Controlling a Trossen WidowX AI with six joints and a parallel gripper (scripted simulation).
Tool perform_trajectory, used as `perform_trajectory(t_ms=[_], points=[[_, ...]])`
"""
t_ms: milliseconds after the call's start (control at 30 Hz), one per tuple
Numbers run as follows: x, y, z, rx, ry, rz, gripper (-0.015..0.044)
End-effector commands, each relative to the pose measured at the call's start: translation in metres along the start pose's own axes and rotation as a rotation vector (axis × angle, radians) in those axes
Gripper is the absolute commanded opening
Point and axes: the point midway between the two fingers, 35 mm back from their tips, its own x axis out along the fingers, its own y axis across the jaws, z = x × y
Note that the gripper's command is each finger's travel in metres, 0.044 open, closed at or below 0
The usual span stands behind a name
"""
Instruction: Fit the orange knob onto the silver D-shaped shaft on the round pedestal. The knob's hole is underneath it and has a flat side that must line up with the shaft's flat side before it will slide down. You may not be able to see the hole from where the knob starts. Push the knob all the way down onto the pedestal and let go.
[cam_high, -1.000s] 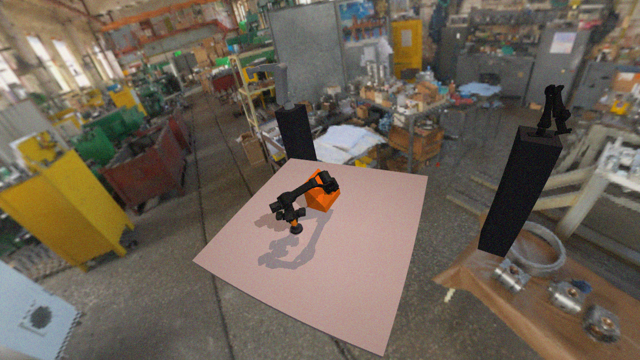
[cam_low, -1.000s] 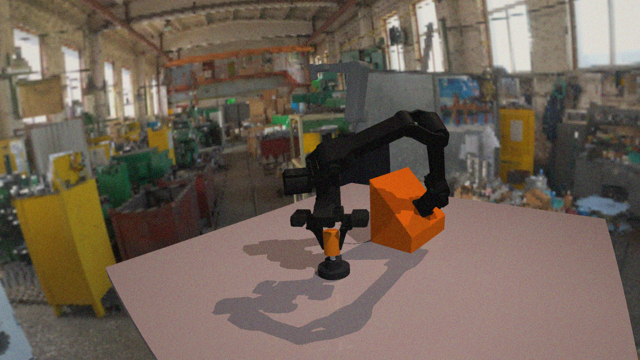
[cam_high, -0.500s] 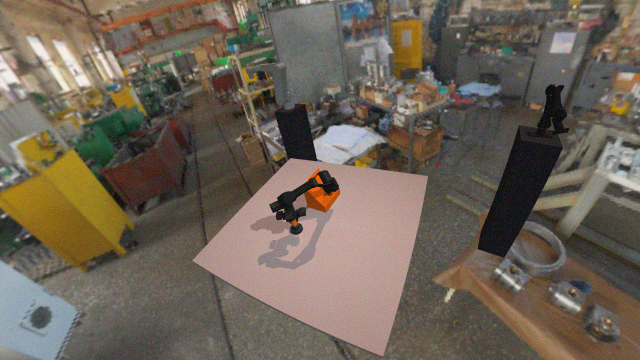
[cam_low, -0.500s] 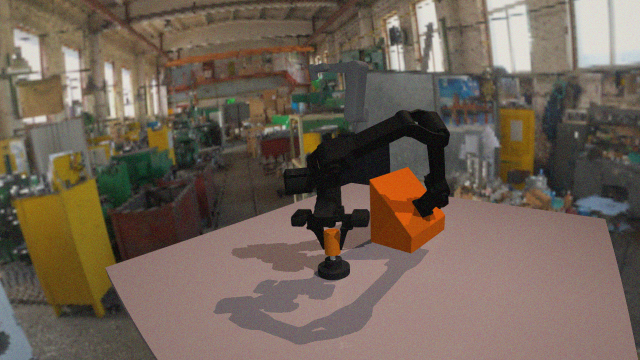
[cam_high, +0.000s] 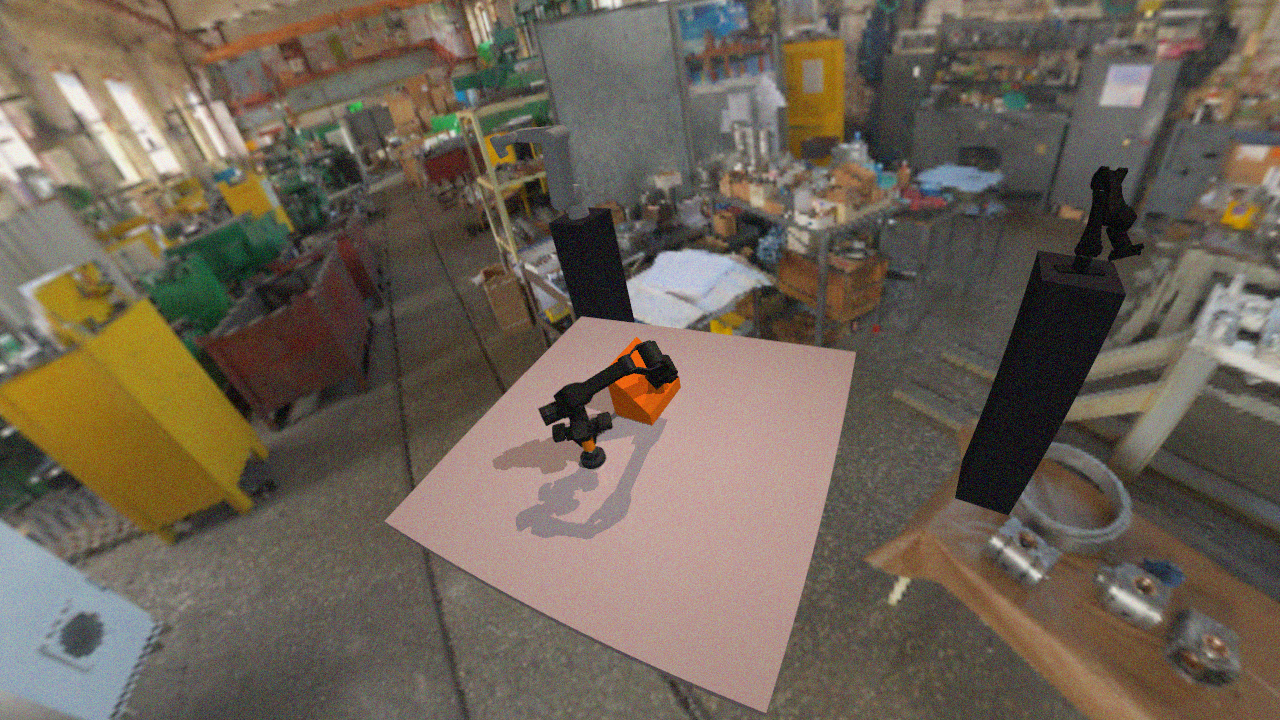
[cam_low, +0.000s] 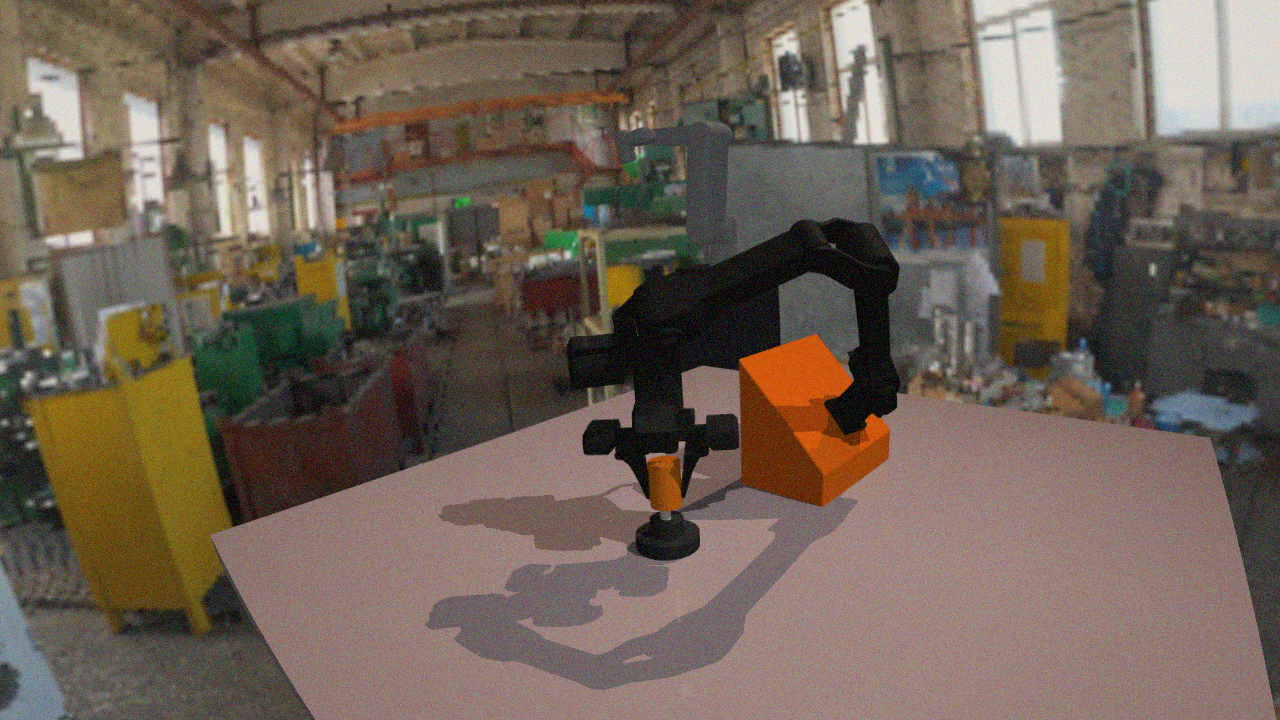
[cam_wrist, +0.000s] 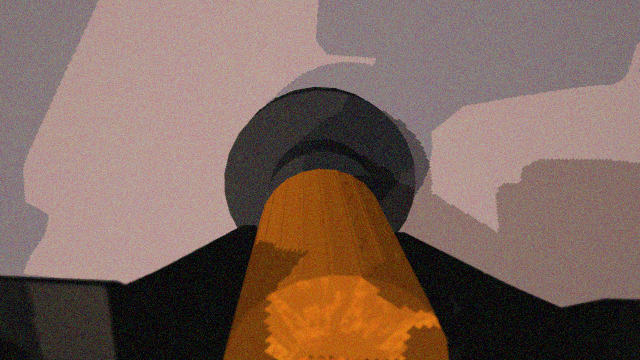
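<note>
My gripper (cam_low: 663, 488) (cam_high: 588, 445) is shut on the orange knob (cam_low: 663, 480) (cam_high: 588, 443) (cam_wrist: 327, 250), a small upright cylinder. It holds the knob straight above the round black pedestal (cam_low: 666, 538) (cam_high: 591, 460) (cam_wrist: 260, 150). In the exterior view a short piece of the silver shaft (cam_low: 665, 514) shows between the knob's bottom and the pedestal. In the wrist view the knob hides the shaft and the pedestal's middle. The knob's hole is hidden.
The orange wedge-shaped block (cam_low: 796, 429) (cam_high: 646, 394) bearing the arm's base stands just right of the pedestal on the pink table top (cam_low: 984, 573) (cam_high: 716, 501). Two black pillars (cam_high: 1038, 376) (cam_high: 590, 264) stand beyond the table's edges.
</note>
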Motion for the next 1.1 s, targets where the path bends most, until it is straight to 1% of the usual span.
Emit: perform_trajectory(t_ms=[0, 400, 1067], points=[[-0.0030, -0.0026, 0.0022, -0.091, -0.001, -0.006, 0.0000], [0.0030, -0.0040, 0.0005, -0.091, -0.001, -0.006, 0.0000], [-0.0032, 0.0004, -0.0010, -0.091, 0.000, -0.006, 0.0000]])
